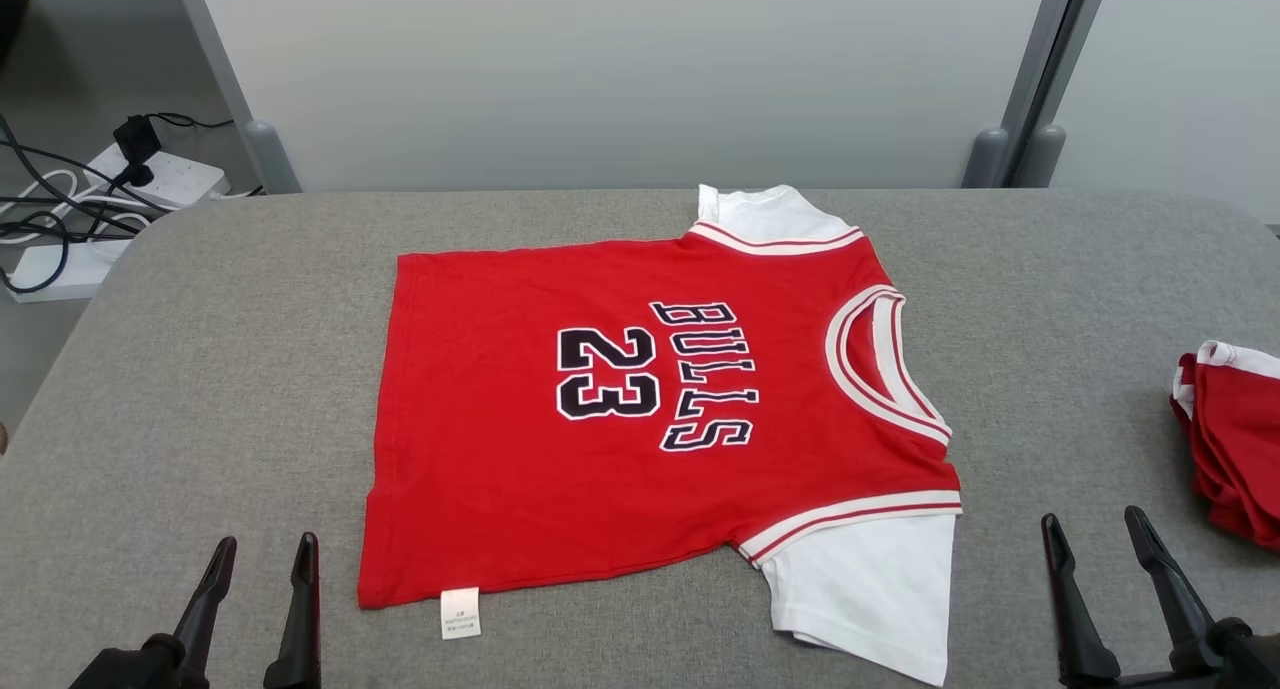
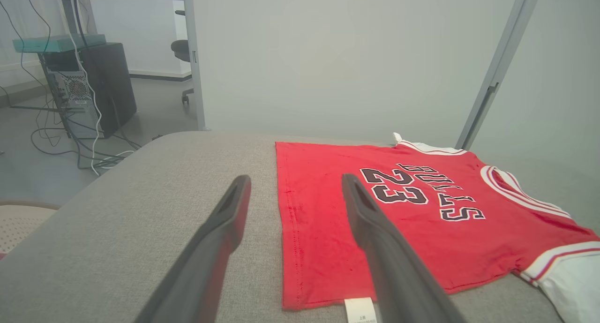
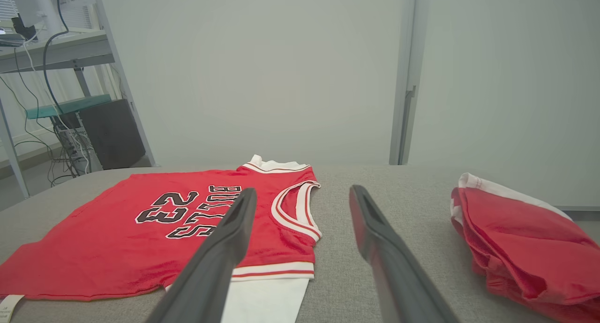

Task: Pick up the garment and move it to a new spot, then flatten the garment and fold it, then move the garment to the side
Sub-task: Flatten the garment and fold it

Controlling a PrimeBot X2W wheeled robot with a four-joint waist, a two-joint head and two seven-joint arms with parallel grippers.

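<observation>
The garment is a red shirt with white sleeves and "BULLS 23" printed in black. It lies spread flat on the grey table, collar toward the right, hem toward the left, a white care label at its near hem corner. It also shows in the left wrist view and the right wrist view. My left gripper stands open at the lower left, just left of the hem, touching nothing. Open as well, my right gripper is at the lower right, beside the near white sleeve.
A stack of folded red and white clothes sits at the table's right edge, seen too in the right wrist view. Power strips and cables lie on the floor beyond the table's far left corner. A grey wall stands behind the table.
</observation>
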